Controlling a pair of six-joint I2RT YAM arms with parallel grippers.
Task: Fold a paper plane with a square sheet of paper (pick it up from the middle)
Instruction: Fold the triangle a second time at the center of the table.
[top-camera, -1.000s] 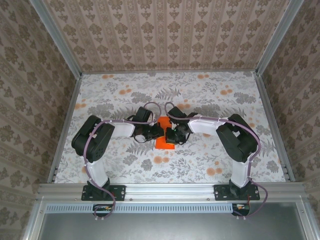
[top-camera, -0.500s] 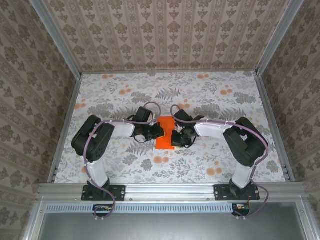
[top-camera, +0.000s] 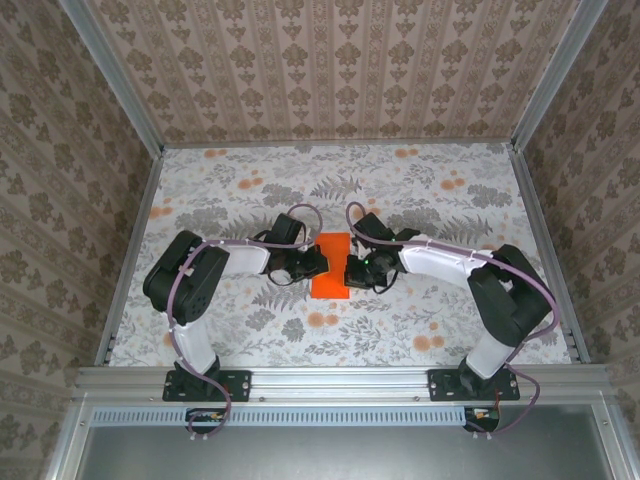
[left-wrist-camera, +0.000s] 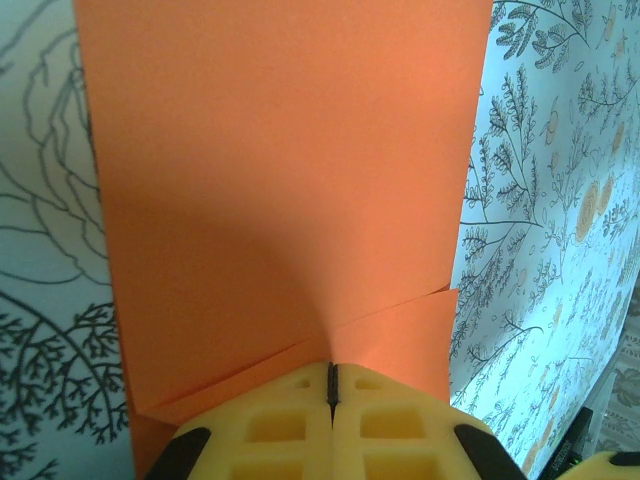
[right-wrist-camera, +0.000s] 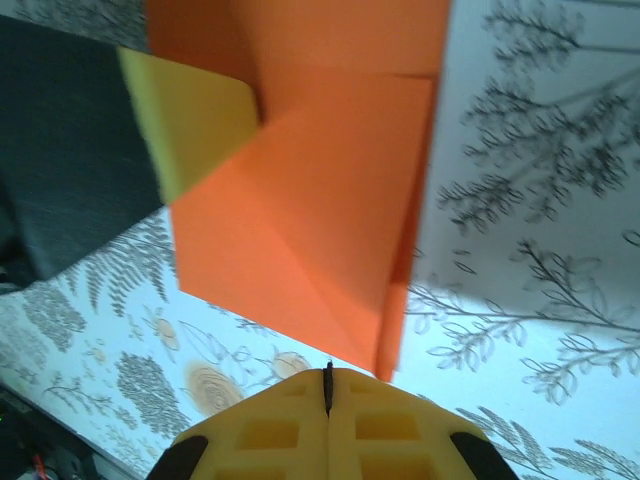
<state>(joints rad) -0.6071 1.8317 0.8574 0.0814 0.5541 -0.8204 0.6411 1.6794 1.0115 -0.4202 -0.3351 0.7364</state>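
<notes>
The square sheet of paper (top-camera: 331, 270), vivid orange and folded into a smaller creased shape, lies flat on the flowered tablecloth mid-table. My left gripper (top-camera: 313, 262) is shut, its yellow fingertips pressed onto the paper's left part; in the left wrist view the paper (left-wrist-camera: 280, 150) spreads out ahead of the left gripper (left-wrist-camera: 332, 368), with a flap edge running slantwise just before the tips. My right gripper (top-camera: 353, 268) is shut and empty. In the right wrist view the right gripper (right-wrist-camera: 328, 368) hovers just off the paper's (right-wrist-camera: 300, 200) near corner, with a left finger (right-wrist-camera: 195, 115) resting on the sheet.
The tablecloth (top-camera: 400, 190) covers the whole work surface. Patterned walls with aluminium rails (top-camera: 135, 230) close in the left, right and back sides. Both arms bend inward, their elbows (top-camera: 185, 280) out toward the sides.
The right arm's elbow has swung out to the right and its gripper has slid right, off the paper, uncovering more of the sheet. The left arm has stayed still.
</notes>
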